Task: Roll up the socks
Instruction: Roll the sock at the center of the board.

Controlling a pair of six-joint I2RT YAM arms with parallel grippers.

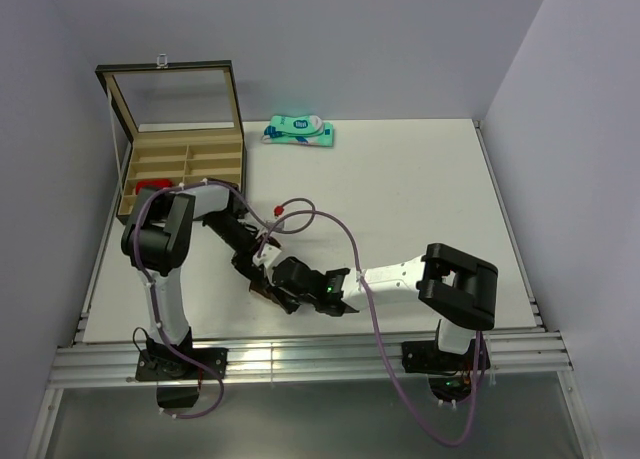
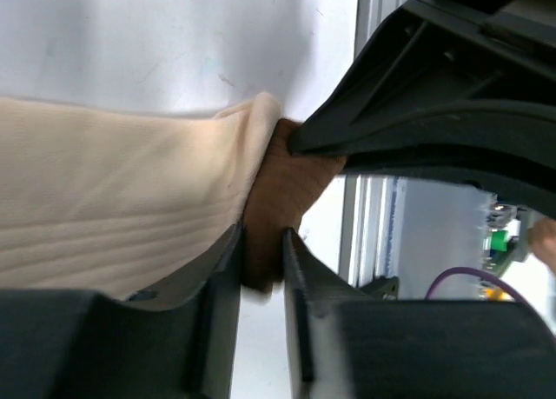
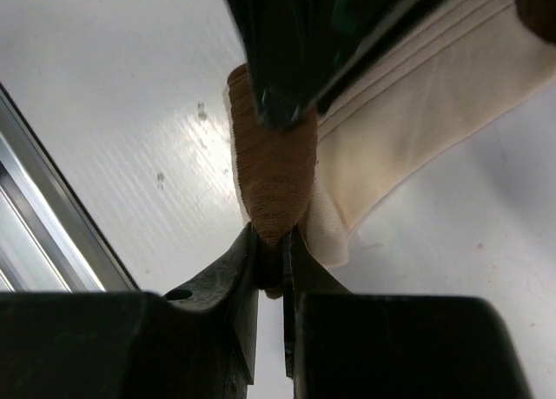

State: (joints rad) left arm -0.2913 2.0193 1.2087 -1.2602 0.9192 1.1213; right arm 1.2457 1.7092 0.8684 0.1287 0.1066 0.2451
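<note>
The beige sock (image 2: 113, 199) lies on the white table near the front edge, cream with a brown end (image 2: 278, 190). My left gripper (image 2: 262, 256) is slightly open around that brown end. My right gripper (image 3: 273, 258) is shut on the brown end (image 3: 274, 173) from the other side, and the cream body (image 3: 417, 112) spreads behind it. In the top view both grippers, left (image 1: 268, 284) and right (image 1: 292, 301), meet and hide nearly all of this sock. The red sock (image 1: 152, 186) lies in a compartment of the wooden box.
The wooden box (image 1: 185, 169) with its glass lid (image 1: 170, 99) raised stands at the back left. A teal-and-white packet (image 1: 298, 131) lies at the back middle. The table's metal front rail (image 1: 300, 357) runs just in front of the grippers.
</note>
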